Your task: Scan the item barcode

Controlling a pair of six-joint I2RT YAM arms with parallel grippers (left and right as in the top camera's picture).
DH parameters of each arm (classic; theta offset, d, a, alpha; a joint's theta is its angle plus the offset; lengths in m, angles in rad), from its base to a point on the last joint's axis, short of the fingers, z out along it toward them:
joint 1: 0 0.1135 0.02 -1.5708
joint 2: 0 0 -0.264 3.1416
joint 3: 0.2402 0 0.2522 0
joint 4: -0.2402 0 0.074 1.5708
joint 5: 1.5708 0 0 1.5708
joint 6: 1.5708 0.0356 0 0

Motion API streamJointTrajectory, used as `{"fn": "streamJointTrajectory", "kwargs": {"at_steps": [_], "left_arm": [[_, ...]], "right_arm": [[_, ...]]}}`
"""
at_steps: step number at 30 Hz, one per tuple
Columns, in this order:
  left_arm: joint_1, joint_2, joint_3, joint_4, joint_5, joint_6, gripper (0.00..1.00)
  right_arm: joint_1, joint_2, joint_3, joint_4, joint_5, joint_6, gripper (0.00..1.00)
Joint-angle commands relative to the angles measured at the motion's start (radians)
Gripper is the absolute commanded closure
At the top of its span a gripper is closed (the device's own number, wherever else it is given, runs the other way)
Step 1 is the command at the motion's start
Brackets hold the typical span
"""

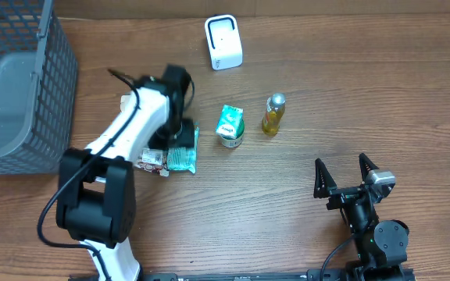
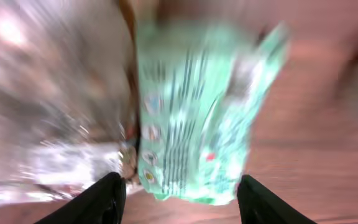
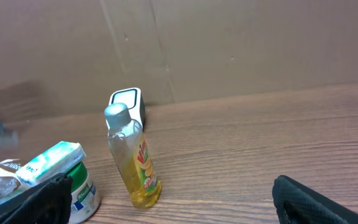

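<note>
Green packet (image 2: 197, 112), blurred, lies on the tabletop (image 1: 366, 78) between the fingers of the left claw (image 2: 181, 183), which stand apart and do not visibly pinch it. Best to close squarely across its width, then lift it toward the white scanner (image 1: 223, 42). A silver packet (image 2: 61, 155) just beside it may drag along. A carton (image 1: 229, 125) and a bottle (image 1: 273, 114) stand near the path. The right claw (image 1: 341, 161) rests wide apart, well clear.

The left arm (image 1: 119, 129) has a long white part between chunky black joints, and a thin black cable (image 1: 51, 201) loops beside it. The right arm (image 1: 362, 216) is all black (apart from a small grey block (image 1: 380, 179)), with two pointy black fingers (image 1: 319, 176)
</note>
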Motion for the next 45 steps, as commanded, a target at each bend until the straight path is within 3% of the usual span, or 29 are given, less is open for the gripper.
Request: {"fn": "streamJointTrajectory", "kwargs": {"at_steps": [1, 6, 15, 28, 40, 45], "left_arm": [[0.017, 0.0, 0.096, 0.001, 0.015, 0.014, 0.41], [0.016, 0.0, 0.093, 0.051, 0.014, 0.014, 0.49], [0.015, 0.014, 0.045, 0.095, 0.034, 0.015, 0.53], [0.006, 0.022, -0.075, 0.165, 0.06, 0.016, 0.5], [0.002, 0.022, -0.267, 0.375, 0.059, 0.015, 0.48], [0.002, 0.022, -0.28, 0.379, 0.059, 0.019, 0.5]], "right_arm": [[-0.003, -0.008, -0.011, 0.006, 0.006, -0.008, 0.0], [-0.003, -0.008, -0.011, 0.006, 0.006, -0.008, 0.0], [-0.003, -0.008, -0.011, 0.006, 0.006, -0.008, 0.0], [-0.003, -0.008, -0.011, 0.006, 0.006, -0.008, 0.0], [-0.003, -0.008, -0.011, 0.006, 0.006, -0.008, 0.0], [-0.003, -0.008, -0.011, 0.006, 0.006, -0.008, 0.0]]}}
